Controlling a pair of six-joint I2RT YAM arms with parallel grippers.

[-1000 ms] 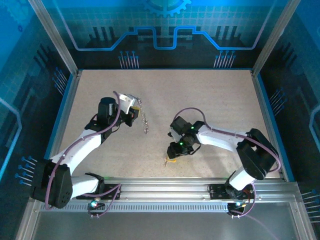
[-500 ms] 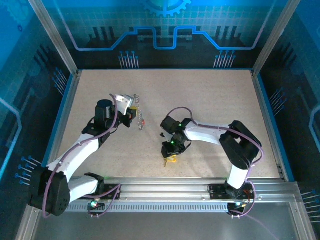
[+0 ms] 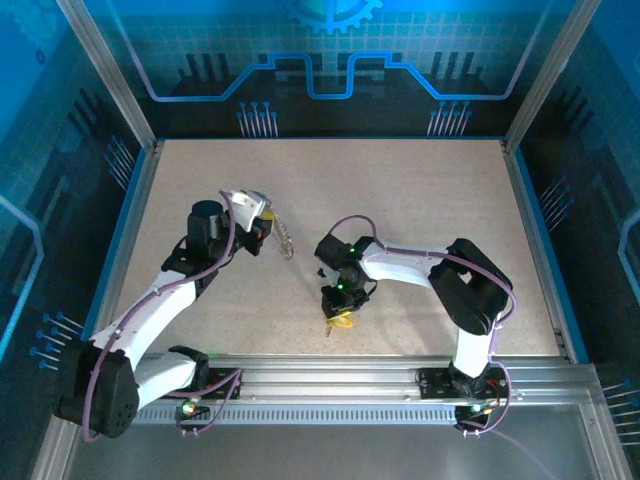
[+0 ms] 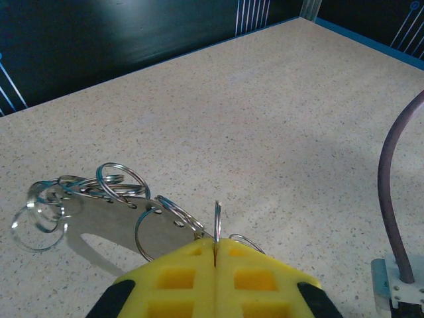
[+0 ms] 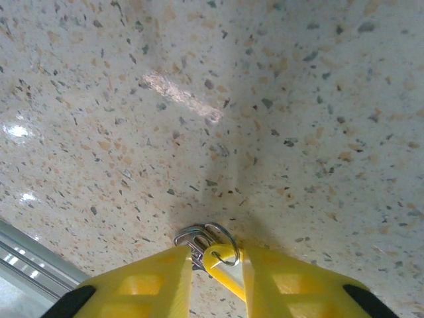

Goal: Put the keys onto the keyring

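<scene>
On the speckled desk, the left end effector is pressed together on the keyring, chain dangling. The right end effector is closing around the yellow-headed key near the front edge.

My work surface is a speckled beige tabletop, light stone-fleck pattern, glare spots visible in my right wrist view. A blue border strip runs along its far edge. Aluminium frame posts rise at the far corners. Dark blue printed back panel behind. A slotted metal rail spans the near edge.
</scene>
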